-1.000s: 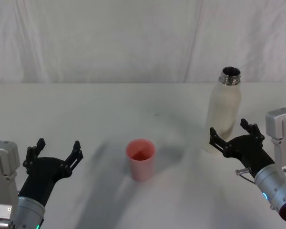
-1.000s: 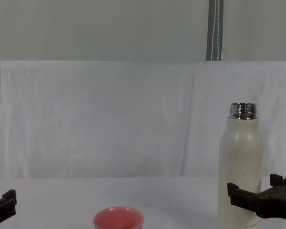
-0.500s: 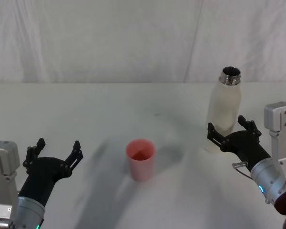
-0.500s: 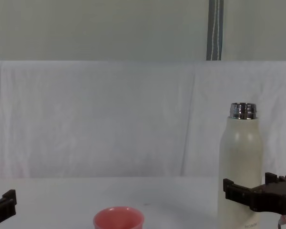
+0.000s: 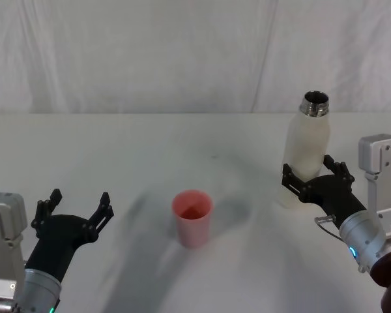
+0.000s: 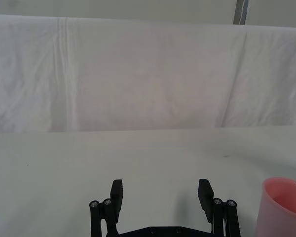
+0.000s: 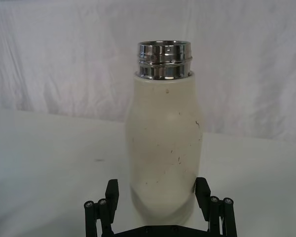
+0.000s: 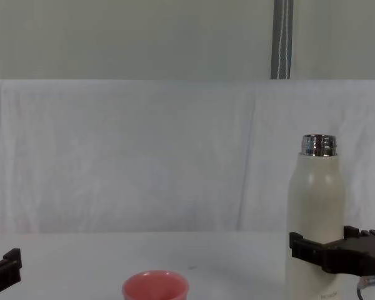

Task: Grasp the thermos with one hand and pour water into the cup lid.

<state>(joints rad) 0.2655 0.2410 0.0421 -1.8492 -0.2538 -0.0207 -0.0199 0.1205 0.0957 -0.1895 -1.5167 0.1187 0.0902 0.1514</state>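
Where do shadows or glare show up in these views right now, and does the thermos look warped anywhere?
Head view: soft grey shadows on the table beside the cup lid. Right wrist view: bright reflections on the steel neck of the thermos, whose body bulges from lens distortion, between the open right gripper. Chest view: flat, even light.

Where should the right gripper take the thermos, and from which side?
Probably low on the straight cream body of the thermos, below the rounded shoulders and shiny threaded neck, coming in level from the robot's side. It stands upright on the table, uncapped. The right gripper is already open with its jaws either side of the lower body. The cup lid sits apart toward the robot's left; the left gripper waits open.
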